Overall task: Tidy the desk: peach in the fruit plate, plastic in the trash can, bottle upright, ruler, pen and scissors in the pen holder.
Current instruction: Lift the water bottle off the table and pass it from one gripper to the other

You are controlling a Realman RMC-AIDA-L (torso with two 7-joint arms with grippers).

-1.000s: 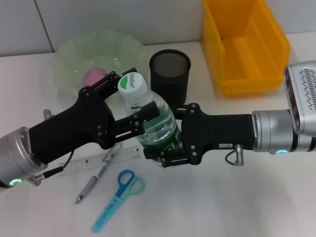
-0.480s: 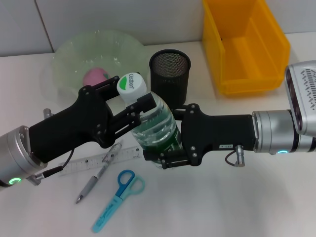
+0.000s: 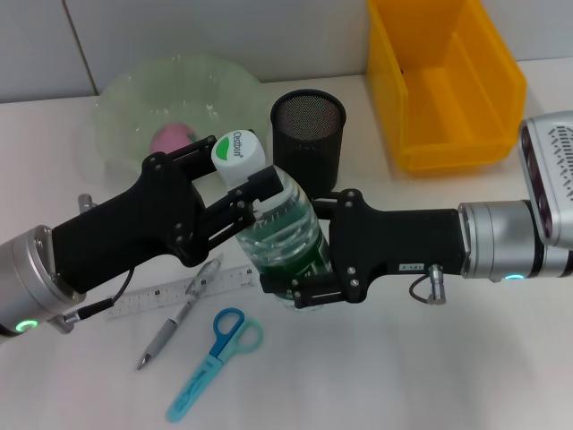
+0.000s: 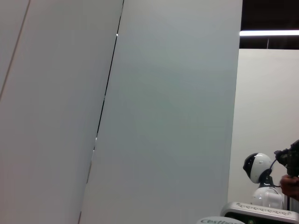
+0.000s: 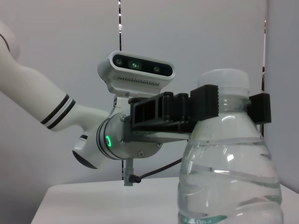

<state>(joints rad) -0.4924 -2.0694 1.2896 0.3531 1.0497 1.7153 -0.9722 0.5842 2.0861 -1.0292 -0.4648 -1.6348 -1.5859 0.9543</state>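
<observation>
The clear water bottle [image 3: 279, 235] with a white cap and green label stands nearly upright above the table, held by both grippers. My left gripper [image 3: 242, 167] is shut on its neck just under the cap. My right gripper [image 3: 302, 246] is shut on its lower body. In the right wrist view the bottle [image 5: 229, 172] fills the near side, with the left gripper [image 5: 231, 105] clamped at its neck. The pink peach [image 3: 172, 139] lies in the green fruit plate [image 3: 134, 90]. The ruler [image 3: 161, 296], pen [image 3: 175, 327] and blue scissors [image 3: 215, 358] lie on the table. The plastic is out of view.
A black mesh pen holder [image 3: 307, 134] stands just behind the bottle. A yellow bin [image 3: 443, 85] sits at the back right. The left wrist view shows mostly wall, with the bottle cap's edge [image 4: 219, 220] at its border.
The left gripper's fingers have closed in on the bottle's neck. The cap has shifted slightly to the left. The right gripper has stayed on the bottle's body.
</observation>
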